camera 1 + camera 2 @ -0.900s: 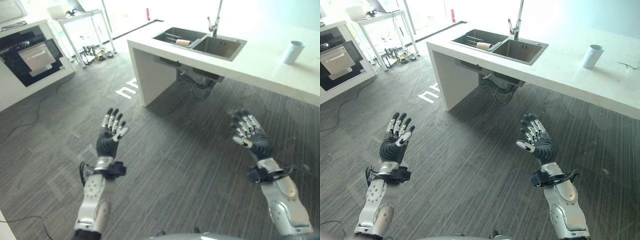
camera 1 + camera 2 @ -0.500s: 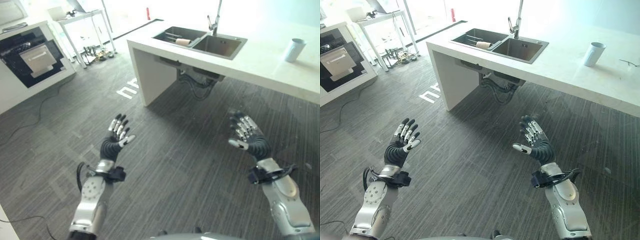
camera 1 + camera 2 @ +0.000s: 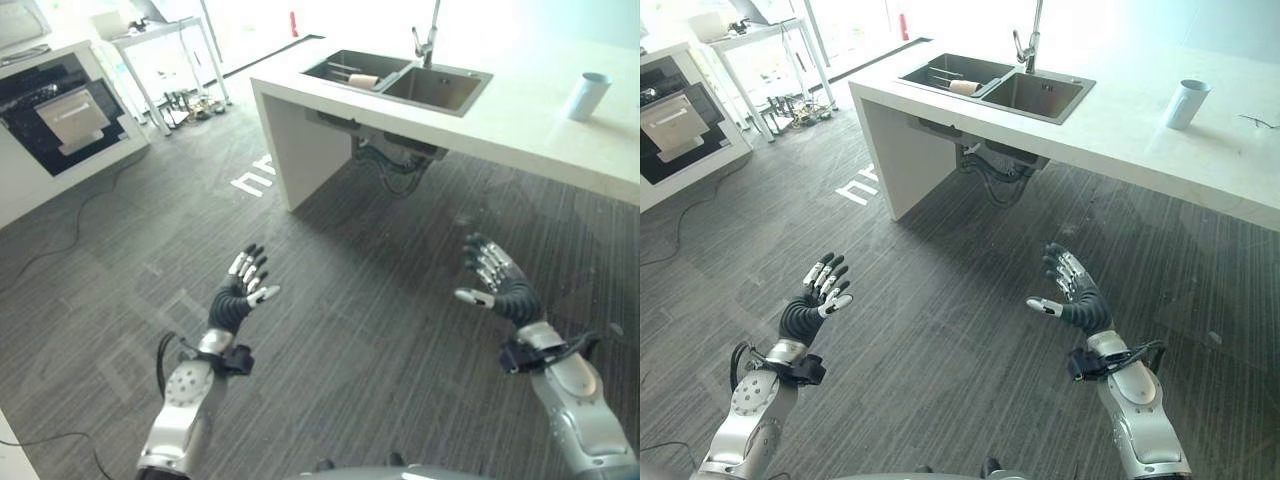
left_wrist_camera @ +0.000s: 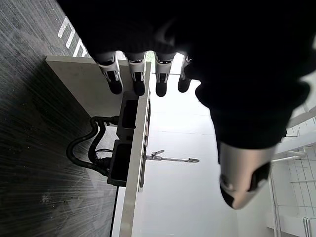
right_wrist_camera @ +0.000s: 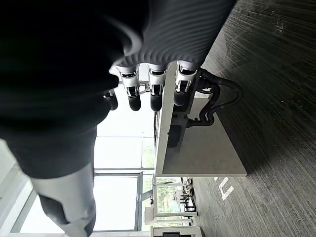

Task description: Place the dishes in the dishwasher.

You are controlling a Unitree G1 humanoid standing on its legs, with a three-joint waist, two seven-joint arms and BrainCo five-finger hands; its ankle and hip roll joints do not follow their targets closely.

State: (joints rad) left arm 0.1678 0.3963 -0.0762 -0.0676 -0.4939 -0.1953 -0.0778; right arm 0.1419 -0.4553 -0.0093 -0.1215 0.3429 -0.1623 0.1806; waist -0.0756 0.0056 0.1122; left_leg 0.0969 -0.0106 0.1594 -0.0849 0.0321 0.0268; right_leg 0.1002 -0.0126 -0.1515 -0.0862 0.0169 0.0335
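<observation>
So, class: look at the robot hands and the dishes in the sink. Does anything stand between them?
Nothing visible blocks the way. Both the left robot hand and the right robot hand hang open and empty over bare floor. The dishes lie in the sink, set in the white counter ahead, apart from both hands.

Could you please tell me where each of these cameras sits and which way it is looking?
Left eye view: on the head, looking down at the floor and the white counter with its sink and cup; both arms reach in, left hand and right hand open.
Right eye view: beside it, same scene.
Left wrist view: on the left wrist, along its fingers toward the counter's underside and faucet.
Right wrist view: on the right wrist, along its fingers toward the counter's end.
All four share the counter.
</observation>
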